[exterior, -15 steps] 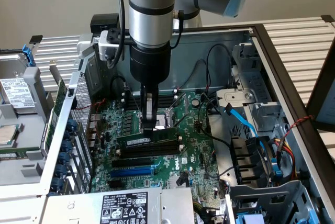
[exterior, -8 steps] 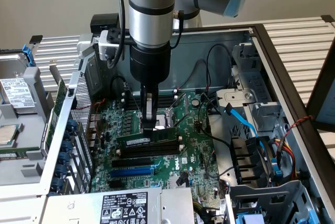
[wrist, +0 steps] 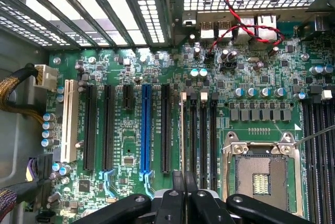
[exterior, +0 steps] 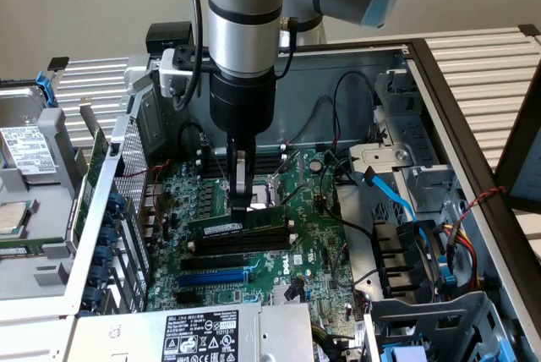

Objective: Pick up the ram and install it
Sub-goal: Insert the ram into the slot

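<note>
The ram [exterior: 258, 220] is a long green stick with a white label. It stands on edge along a black memory slot [exterior: 241, 242] of the motherboard [exterior: 317, 248], beside the CPU socket [exterior: 272, 186]. My gripper [exterior: 243, 203] comes straight down from above and is shut on the ram's top edge near its middle. In the wrist view the ram [wrist: 181, 140] shows edge-on as a thin pale line running out from between my black fingers [wrist: 177, 203], in line with the black slots [wrist: 192, 135]. How deep the ram sits in the slot I cannot tell.
The board lies inside an open PC case [exterior: 439, 100]. A blue slot [wrist: 146, 130] and more black slots lie beside the memory slots. Blue and black cables [exterior: 393, 197] crowd the exterior view's right, a power supply [exterior: 203, 332] sits in front, and a drive tray [exterior: 30, 159] lies to the left.
</note>
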